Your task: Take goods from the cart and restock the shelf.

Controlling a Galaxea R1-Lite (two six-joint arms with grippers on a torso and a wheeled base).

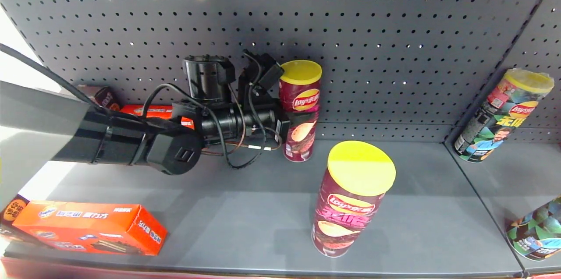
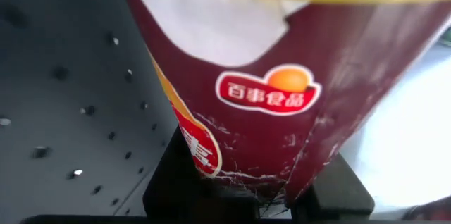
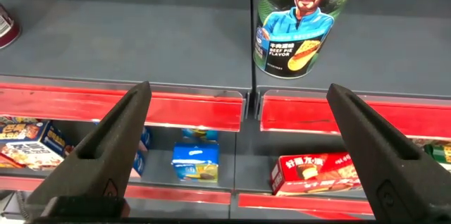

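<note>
Spread wide, the right gripper [image 3: 239, 90] hangs before the front edge of the grey metal shelf [image 1: 245, 213]. On it stands a maroon yellow-lidded cardboard crisp tube [image 1: 350, 200]; behind, the left gripper [image 1: 292, 126] clamps a matching tube [image 1: 301, 95] by the perforated back panel [image 1: 372, 29], and should seat its base flat before releasing.

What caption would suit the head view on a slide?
Left gripper holds a maroon chip can upright, deep in the shelf, a second can standing in front.

A shop: pegboard-backed shelf [image 1: 245, 213], red price rails [image 3: 190, 109], boxed snacks [image 3: 310, 171].
</note>
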